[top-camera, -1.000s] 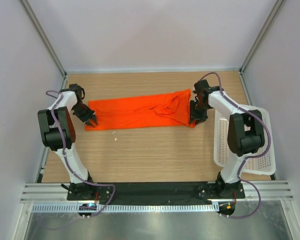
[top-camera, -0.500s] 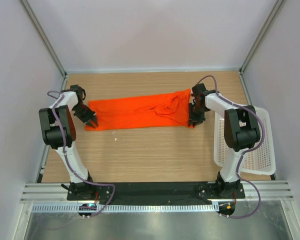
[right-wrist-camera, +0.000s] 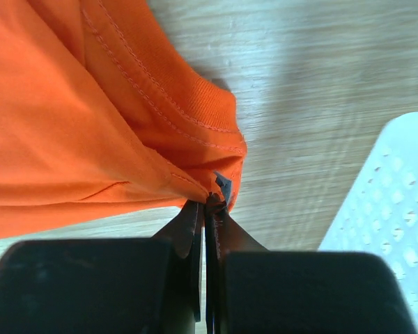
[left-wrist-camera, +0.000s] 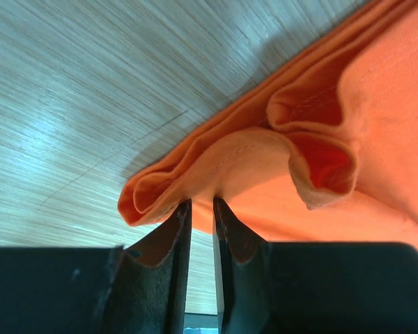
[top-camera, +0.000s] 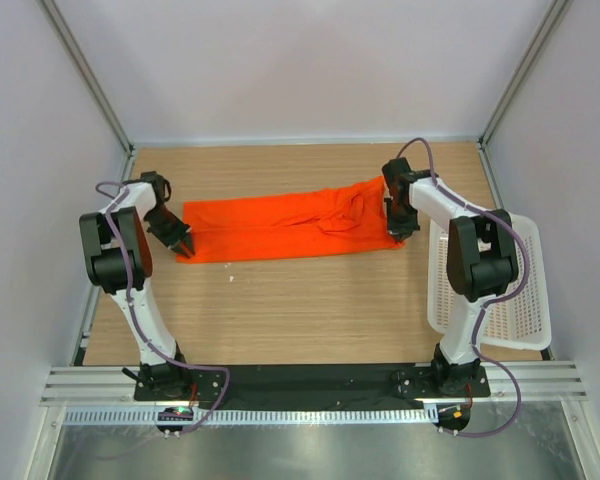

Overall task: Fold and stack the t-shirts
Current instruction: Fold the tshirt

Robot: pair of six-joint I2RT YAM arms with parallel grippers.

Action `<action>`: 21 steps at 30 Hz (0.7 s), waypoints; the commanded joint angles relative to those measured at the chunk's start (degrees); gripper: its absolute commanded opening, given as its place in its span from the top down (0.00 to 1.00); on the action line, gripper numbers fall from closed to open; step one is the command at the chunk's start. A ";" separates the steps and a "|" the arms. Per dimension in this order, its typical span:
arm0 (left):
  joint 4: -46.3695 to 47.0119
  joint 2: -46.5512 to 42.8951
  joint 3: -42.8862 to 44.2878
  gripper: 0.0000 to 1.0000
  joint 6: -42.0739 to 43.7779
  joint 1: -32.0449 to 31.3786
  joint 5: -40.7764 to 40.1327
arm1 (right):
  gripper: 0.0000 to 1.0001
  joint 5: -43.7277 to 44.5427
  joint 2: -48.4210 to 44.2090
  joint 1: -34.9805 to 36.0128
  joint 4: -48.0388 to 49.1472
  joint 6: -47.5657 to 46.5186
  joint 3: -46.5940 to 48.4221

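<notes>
The orange-red t-shirt (top-camera: 280, 225) lies folded into a long strip across the middle of the wooden table. My left gripper (top-camera: 184, 244) is at the strip's near left corner. In the left wrist view, its nearly closed jaws rest on the bunched fabric edge (left-wrist-camera: 216, 163). My right gripper (top-camera: 397, 232) is at the strip's near right corner. In the right wrist view, it (right-wrist-camera: 210, 202) is shut on the hemmed corner of the shirt (right-wrist-camera: 70, 104). The strip lies between both grippers.
A white lattice basket (top-camera: 520, 300) stands at the right table edge, partly under my right arm; its corner shows in the right wrist view (right-wrist-camera: 397, 209). Bare wood (top-camera: 300, 310) lies in front of the shirt. Grey walls enclose the table.
My right gripper moved right and slightly back with the shirt corner, shifting the crumple at the right end. The strip now looks longer. The left gripper barely moved.
</notes>
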 commanded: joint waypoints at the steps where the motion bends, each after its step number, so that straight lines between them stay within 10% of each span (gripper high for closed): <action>1: -0.45 0.56 1.94 0.81 1.49 0.72 -1.80 | 0.99 3.25 -1.94 0.01 -4.51 -1.93 4.49; 8: -1.33 1.09 3.70 0.83 2.46 0.72 -1.54 | 0.96 3.84 3.41 -0.43 -7.85 -1.85 10.81; 15: -1.77 -4.70 2.30 0.74 2.90 0.64 0.13 | 0.63 8.33 3.51 0.10 -9.97 0.34 15.99; 21: -0.19 -10.51 -1.48 0.66 2.20 -0.50 4.26 | 0.55 -16.82 4.22 0.54 -0.86 12.96 18.74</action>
